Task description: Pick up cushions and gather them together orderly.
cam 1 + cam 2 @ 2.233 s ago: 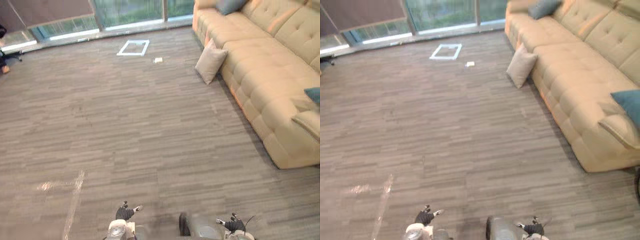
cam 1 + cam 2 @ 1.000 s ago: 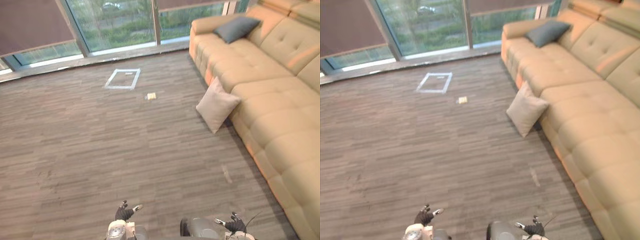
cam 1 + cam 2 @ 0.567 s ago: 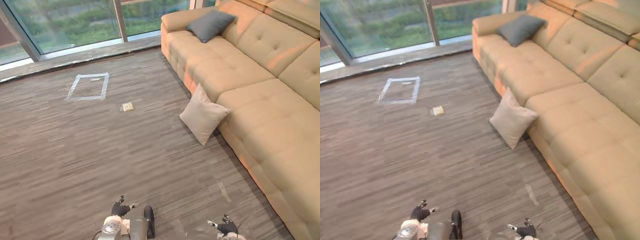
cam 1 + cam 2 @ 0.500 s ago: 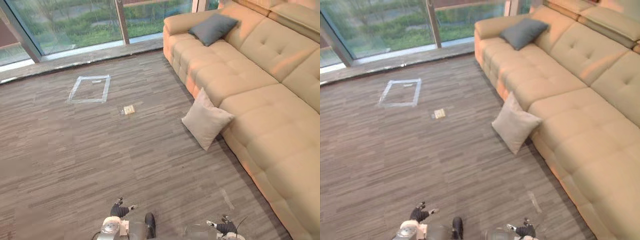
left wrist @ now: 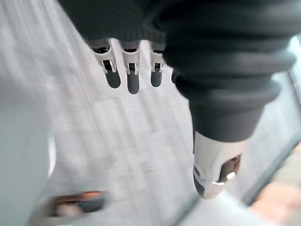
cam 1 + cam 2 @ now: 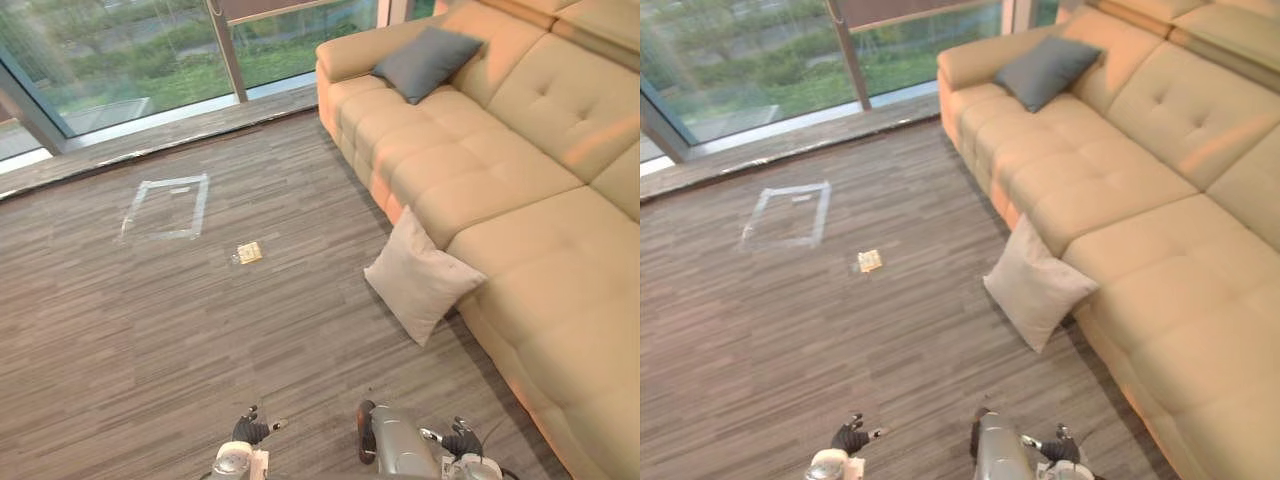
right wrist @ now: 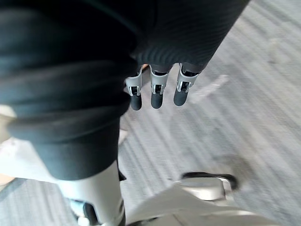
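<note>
Looks down over a grey striped floor [image 6: 200,330] toward a tan sofa [image 6: 520,190] along the right side and a window [image 6: 130,60] at the far end. Shows a beige cushion [image 6: 420,278] on the floor, propped at a slant against the sofa front and touching it. Shows a grey cushion [image 6: 425,62] well apart from it, lying up on the sofa's far seat, against the backrest and near the armrest. Picks out a square of pale tape [image 6: 202,207] on the floor toward the window, with a small slip of paper [image 6: 248,253] near it on the nearer side.

Places the left robot hand [image 6: 247,431] at the near edge of the eye views, well above the floor and well apart from both cushions. Finds its fingers [image 5: 132,80] straight and relaxed, thumb held apart, with nothing in them. Places the right robot hand [image 6: 457,440] at the near edge too, on the sofa side, short of the beige cushion and not touching it. Finds its fingers [image 7: 157,96] likewise straight and loose, holding nothing, with floor showing past them.
</note>
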`<state>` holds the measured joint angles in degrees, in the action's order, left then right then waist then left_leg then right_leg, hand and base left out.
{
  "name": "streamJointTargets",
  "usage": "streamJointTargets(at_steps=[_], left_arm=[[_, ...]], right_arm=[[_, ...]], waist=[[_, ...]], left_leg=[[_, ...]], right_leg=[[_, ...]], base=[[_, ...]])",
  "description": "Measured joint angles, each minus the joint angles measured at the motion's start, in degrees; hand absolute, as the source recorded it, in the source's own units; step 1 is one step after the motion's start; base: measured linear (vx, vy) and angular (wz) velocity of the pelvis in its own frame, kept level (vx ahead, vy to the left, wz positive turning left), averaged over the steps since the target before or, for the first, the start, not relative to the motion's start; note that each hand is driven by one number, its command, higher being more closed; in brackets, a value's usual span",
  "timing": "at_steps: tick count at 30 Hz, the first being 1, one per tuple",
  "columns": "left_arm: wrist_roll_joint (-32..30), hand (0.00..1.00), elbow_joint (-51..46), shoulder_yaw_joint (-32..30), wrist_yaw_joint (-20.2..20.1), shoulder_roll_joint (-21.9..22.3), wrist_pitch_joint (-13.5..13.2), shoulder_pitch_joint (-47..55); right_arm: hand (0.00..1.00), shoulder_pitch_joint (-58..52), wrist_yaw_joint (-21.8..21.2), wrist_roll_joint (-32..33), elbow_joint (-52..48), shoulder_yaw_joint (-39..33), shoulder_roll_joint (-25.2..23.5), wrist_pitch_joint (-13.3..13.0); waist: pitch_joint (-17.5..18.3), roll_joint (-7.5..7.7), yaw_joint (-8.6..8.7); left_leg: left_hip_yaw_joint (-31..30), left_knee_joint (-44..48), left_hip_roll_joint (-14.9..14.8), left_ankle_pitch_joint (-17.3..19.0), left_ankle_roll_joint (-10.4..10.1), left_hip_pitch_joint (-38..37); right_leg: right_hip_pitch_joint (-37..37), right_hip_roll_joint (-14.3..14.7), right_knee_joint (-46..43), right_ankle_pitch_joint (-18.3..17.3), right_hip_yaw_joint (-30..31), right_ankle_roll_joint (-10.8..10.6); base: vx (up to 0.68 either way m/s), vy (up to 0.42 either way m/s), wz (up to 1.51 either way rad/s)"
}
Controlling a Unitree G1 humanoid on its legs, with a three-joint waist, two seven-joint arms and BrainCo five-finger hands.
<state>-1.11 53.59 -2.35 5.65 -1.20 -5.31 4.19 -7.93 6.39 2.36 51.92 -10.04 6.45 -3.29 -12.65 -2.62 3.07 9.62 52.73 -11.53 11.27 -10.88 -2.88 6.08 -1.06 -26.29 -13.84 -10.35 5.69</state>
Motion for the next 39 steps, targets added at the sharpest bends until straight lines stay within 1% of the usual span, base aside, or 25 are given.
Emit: streamJointTargets(at_steps=[2, 3, 5, 7, 8, 10, 12, 13, 14, 16, 17, 19, 20, 23, 25, 26, 27, 28, 29, 31, 32, 34, 36, 37, 39], left_arm=[[0.03, 0.0, -0.86, -0.17, -0.17, 0.14, -0.1, 0.2], [0.06, 0.0, -1.3, -0.52, -0.3, 0.36, -0.26, 0.03], [0.08, 0.0, -1.88, -0.68, -0.36, 0.46, -0.41, -0.18], [0.09, 0.0, -2.25, -0.78, -0.31, 0.76, -0.54, -0.21], [0.12, 0.0, -2.28, -0.72, -0.22, 0.83, -0.62, -0.56], [0.15, 0.0, -2.27, -0.7, -0.2, 0.84, -0.62, -0.84], [0.17, 0.0, -2.27, -0.62, -0.11, 0.87, -0.65, -0.82], [0.17, 0.0, -2.32, -0.59, -0.06, 0.89, -0.64, -0.73], [0.17, 0.0, -2.44, -0.58, -0.1, 0.9, -0.64, -0.73], [0.09, 0.0, -1.93, -0.57, 0.36, -1.15, -0.54, -0.61], [0.08, 0.0, -1.94, -0.47, 0.35, -1.41, -0.52, -0.69], [0.01, 0.0, -0.76, 1.04, 0.42, -1.92, -0.32, -1.21], [0.02, 0.0, -0.45, 1.25, 0.41, -1.88, -0.32, -1.25], [0.08, 0.0, 1.22, 2.37, 0.62, -2.16, -0.33, -1.25], [0.13, 0.0, 2.36, 3.58, 0.57, -2.78, -0.27, -1.76], [0.13, 0.0, 2.58, 3.62, 0.57, -2.73, -0.26, -2.0], [0.16, 0.0, 3.38, 4.02, 0.58, -2.77, -0.24, -2.08], [0.13, 0.0, 3.53, 4.24, 0.57, -2.87, -0.21, -2.09], [-0.02, 0.0, 3.58, 4.46, 0.43, -3.48, -0.14, -2.04], [-0.53, 0.0, 4.51, 4.49, 0.3, -1.56, -0.07, -2.79], [-0.64, 0.0, 4.53, 4.59, 0.28, -1.02, -0.09, -3.2], [-1.0, 0.0, 4.55, 4.83, 0.15, -0.55, -0.01, -3.45], [-1.13, 0.0, 3.89, 5.28, -0.25, -0.21, -0.15, -3.64], [-1.11, 0.0, 3.65, 5.65, -0.36, -0.08, -0.39, -3.56], [-1.08, 0.0, 3.12, 5.65, -0.52, 0.21, -0.51, -3.46]], right_arm=[[0.0, -0.04, -0.09, 0.04, -1.2, 0.12, -0.44, -0.01], [0.0, 0.19, -0.12, 0.09, -1.4, -0.01, -0.71, -0.06], [0.0, 0.48, -0.13, 0.11, -1.42, -0.03, -0.76, 0.01], [0.0, 0.71, -0.08, 0.09, -1.42, -0.05, -0.84, 0.07], [0.0, 1.25, -0.04, 0.07, -1.35, 0.0, -0.92, 0.08], [0.0, 1.3, 0.11, 0.03, -1.3, 0.03, -1.11, 0.05], [0.0, 0.91, 0.59, 0.0, -1.34, 0.04, -1.25, 0.03], [0.0, 0.5, 0.62, -0.03, -1.51, 0.15, -1.42, 0.04], [0.0, 0.3, 0.61, -0.03, -1.47, 0.25, -1.8, 0.08], [0.0, -0.23, 0.36, -0.14, -2.26, 1.73, -5.03, 0.08], [0.0, -0.24, 0.21, -0.14, -2.46, 1.86, -5.89, 0.11], [0.0, -0.15, -0.44, -0.2, -3.62, 1.84, -7.1, 0.05], [0.0, -0.05, -0.52, -0.2, -3.55, 1.82, -6.87, 0.06], [0.0, 1.06, -0.64, -0.17, -2.94, 3.52, -5.25, -0.15], [0.0, 3.46, -0.73, -0.17, -0.74, 4.1, -4.29, -0.15], [0.0, 3.79, -0.75, -0.12, -0.7, 4.05, -4.01, -0.18], [0.0, 4.6, -0.69, -0.14, -0.68, 4.04, -3.39, -0.2], [0.0, 4.57, -0.68, -0.14, -0.67, 4.05, -3.3, -0.2], [0.0, 4.1, -0.66, -0.09, -0.46, 3.98, -3.3, -0.24], [0.0, 4.77, -0.64, -0.1, -0.44, 3.43, -0.55, -0.73], [0.0, 4.94, -0.66, -0.05, -0.42, 3.22, -0.07, -0.71], [0.0, 5.0, -0.63, 0.02, -0.13, 2.74, 0.24, -0.71], [0.0, 4.77, -0.39, 0.02, 1.4, 1.4, 0.29, -0.51], [0.0, 4.22, -0.12, 0.03, 1.74, 1.09, 0.48, -0.46], [0.0, 3.97, 0.4, 0.03, 1.87, 0.5, 0.89, -0.35]], waist=[[0.08, 0.37, 0.01], [0.07, 0.66, -0.26], [0.11, 0.78, -0.84], [0.09, 0.82, -1.6], [0.07, 0.86, -2.45], [0.05, 0.88, -2.86], [0.16, 0.98, -2.9], [0.58, 1.07, -3.19], [0.87, 1.53, -3.34], [3.68, 5.49, -3.55], [3.81, 5.96, -3.51], [3.39, 6.29, -3.42], [3.21, 6.03, -3.42], [2.64, 4.73, -3.07], [2.29, 4.19, -2.73], [1.99, 3.82, -2.58], [1.43, 3.08, -2.24], [1.43, 3.07, -2.22], [1.57, 4.46, -2.25], [0.85, 0.88, -1.91], [0.62, 0.36, -1.57], [0.57, 0.25, -1.41], [0.02, 0.88, -1.64], [-0.02, 1.0, -1.68], [-0.09, 1.27, -1.72]], left_leg=[[1.9, 2.45, -1.38, 0.87, 1.53, 2.92], [3.83, 0.27, -1.33, 2.2, 3.09, 5.48], [5.73, -6.35, -0.2, 3.28, 4.4, 8.34], [2.52, -19.62, 3.49, 3.05, 4.07, 10.93], [-2.1, -27.25, 5.69, 2.32, 3.0, 11.77], [-6.34, -33.54, 7.04, 0.23, 2.33, 12.51], [-7.91, -36.93, 7.01, -2.34, 3.18, 13.01], [-6.35, -35.31, 6.45, -6.07, 4.15, 12.87], [-5.17, -33.95, 6.56, -6.8, 5.05, 12.91], [1.41, -31.83, 8.11, -2.28, 7.56, 12.39], [2.43, -31.87, 8.26, -1.62, 8.04, 12.02], [5.85, -35.0, 9.45, -0.06, 9.92, 6.51], [6.75, -36.11, 9.52, 0.07, 10.14, 4.53], [10.54, -42.9, 9.02, 0.16, 10.3, -3.9], [13.24, -44.79, 8.11, 0.15, 10.29, -5.39], [13.56, -44.87, 7.77, 0.15, 10.29, -5.47], [14.2, -45.04, 7.34, 0.14, 10.26, -5.96], [14.51, -45.08, 7.45, 0.16, 10.22, -6.22], [14.39, -45.46, 9.33, 0.34, 9.89, -7.64], [14.14, -43.1, 7.35, 1.57, 7.55, -8.64], [14.13, -40.23, 7.02, 1.61, 7.04, -7.52], [13.63, -34.7, 6.02, 1.22, 5.98, -5.51], [11.23, -24.71, 3.79, 1.38, 2.03, -3.02], [9.43, -23.69, 3.71, 2.6, 1.26, -2.96], [6.59, -26.14, 4.95, 3.91, 2.01, -1.85]], right_leg=[[-3.25, 0.93, 1.56, -1.81, 1.17, -0.55], [-5.39, 1.19, 3.31, -2.07, 2.7, -0.75], [-7.64, 1.14, 5.4, -1.89, 5.38, -0.65], [-9.66, 0.94, 7.15, -2.3, 10.17, -1.58], [-10.56, 0.8, 7.85, -2.85, 13.16, -2.34], [-11.78, 0.65, 8.57, -3.87, 16.23, -3.22], [-13.9, 0.17, 8.22, -6.85, 20.01, -5.19], [-14.96, -0.12, 6.86, -9.33, 22.57, -6.65], [-15.0, -0.63, 6.17, -9.97, 23.58, -7.42], [-9.45, -3.71, -2.78, -8.81, 25.7, -10.54], [-7.94, -4.08, -5.24, -8.0, 25.58, -11.55], [-2.23, -5.84, -17.58, -4.23, 22.56, -15.21], [-1.62, -6.09, -19.47, -4.47, 21.12, -14.9], [1.77, -6.64, -20.6, -6.74, 10.91, -11.4], [6.61, -7.04, -14.38, -7.25, 1.0, -9.64], [7.58, -6.98, -12.8, -7.04, -1.27, -9.29], [8.9, -6.45, -7.2, -4.35, -5.39, -6.91], [8.81, -6.22, -4.7, -2.62, -5.96, -6.11], [8.73, -6.17, 0.61, 4.56, -4.91, -1.92], [7.83, -4.93, -0.97, 1.57, -4.37, -1.76], [7.82, -4.97, -1.31, 0.75, -4.16, -1.66], [7.23, -4.92, -1.34, 0.02, -4.05, -1.11], [2.43, -3.79, 1.29, -0.4, -3.16, -0.59], [-0.04, -3.28, 2.74, -0.42, -2.67, -0.54], [-1.61, -2.79, 4.05, -0.42, -1.04, -0.54]], base=[[0.35, -0.158, -0.38], [0.4, -0.143, -0.47], [0.41, -0.032, -0.79], [0.47, 0.119, -1.26], [0.32, 0.131, -1.17], [0.38, 0.229, -1.21], [0.49, 0.347, -1.17], [0.4, 0.323, -0.83], [0.6, 0.481, -1.11], [0.46, 0.38, -1.05], [0.39, 0.339, -0.92], [0.34, 0.298, -0.7], [0.35, 0.294, -0.67], [0.26, 0.18, -0.63], [0.22, 0.045, -0.52], [0.23, -0.023, -0.42], [0.14, -0.023, -0.29], [0.3, -0.075, -0.35], [0.24, -0.079, -0.39], [0.35, -0.138, -0.43], [0.26, -0.118, -0.18], [0.19, -0.107, -0.05], [0.27, -0.145, -0.18], [0.23, -0.103, -0.3], [0.14, -0.017, -0.44]])
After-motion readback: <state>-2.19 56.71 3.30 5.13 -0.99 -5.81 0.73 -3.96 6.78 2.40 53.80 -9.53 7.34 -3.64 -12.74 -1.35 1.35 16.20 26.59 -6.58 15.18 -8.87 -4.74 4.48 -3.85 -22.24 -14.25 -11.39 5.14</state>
